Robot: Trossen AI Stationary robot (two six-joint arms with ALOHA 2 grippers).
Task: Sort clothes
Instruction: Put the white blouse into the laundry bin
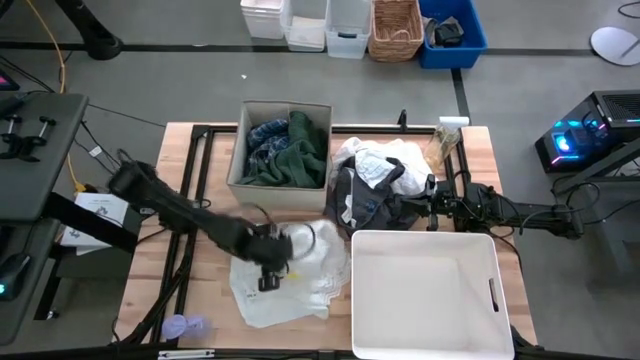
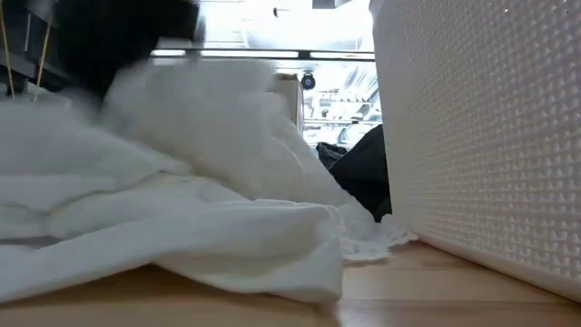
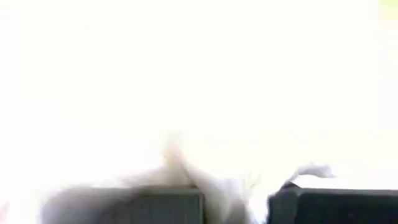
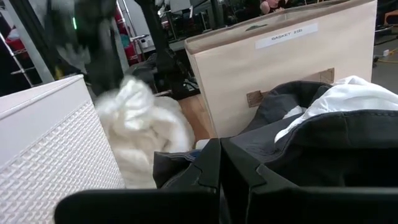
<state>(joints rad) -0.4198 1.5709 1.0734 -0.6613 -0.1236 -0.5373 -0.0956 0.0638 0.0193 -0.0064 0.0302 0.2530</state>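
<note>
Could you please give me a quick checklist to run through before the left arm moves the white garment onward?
1. Left gripper is on the white garment: ok, though whether it grips cannot tell.
2. White bin is empty and free to receive: ok.
3. Beige box already holds the dark green garment and a blue one: ok.
4. Right gripper is out of the way, at the dark pile: ok; its fingers look shut.
5. The garment's lacy edge is clear of the bin wall: not ok, it lies against it.
</note>
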